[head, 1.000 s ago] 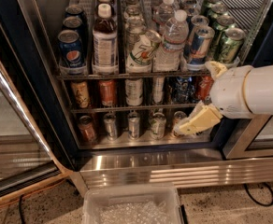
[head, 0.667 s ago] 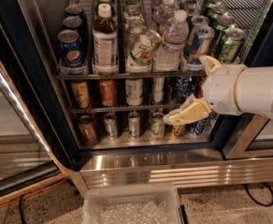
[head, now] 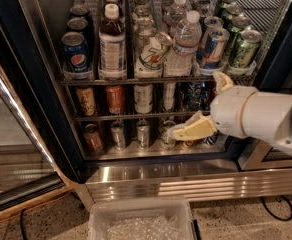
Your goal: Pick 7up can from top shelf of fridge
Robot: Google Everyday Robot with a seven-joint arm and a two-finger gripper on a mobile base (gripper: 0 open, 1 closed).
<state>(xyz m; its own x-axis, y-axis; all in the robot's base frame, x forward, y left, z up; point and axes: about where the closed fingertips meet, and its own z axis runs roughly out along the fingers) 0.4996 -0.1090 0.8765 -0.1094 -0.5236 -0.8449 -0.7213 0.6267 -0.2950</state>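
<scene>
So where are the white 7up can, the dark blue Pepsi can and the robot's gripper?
white 7up can [head: 151,56]: camera view, middle of its body.
dark blue Pepsi can [head: 78,60]: camera view, its logo.
gripper [head: 196,105]: camera view, midway between its open fingertips, before the lower shelves [head: 111,117].

1. A shop or canteen setting: a commercial drinks fridge [head: 161,180] with a stainless-steel base and a glass door [head: 16,149].
2. Wire shelves [head: 136,80] carry lanes of Pepsi cans [head: 77,54] and water bottles [head: 186,39].
3. The gripper [head: 197,104], fingers [head: 193,129] spread, hangs at the fridge's lower right.

The gripper [head: 196,104], low before the fridge [head: 151,171], has two spread cream-yellow tapered fingers [head: 193,129] on a fat white tan-ringed arm [head: 266,119].
</scene>
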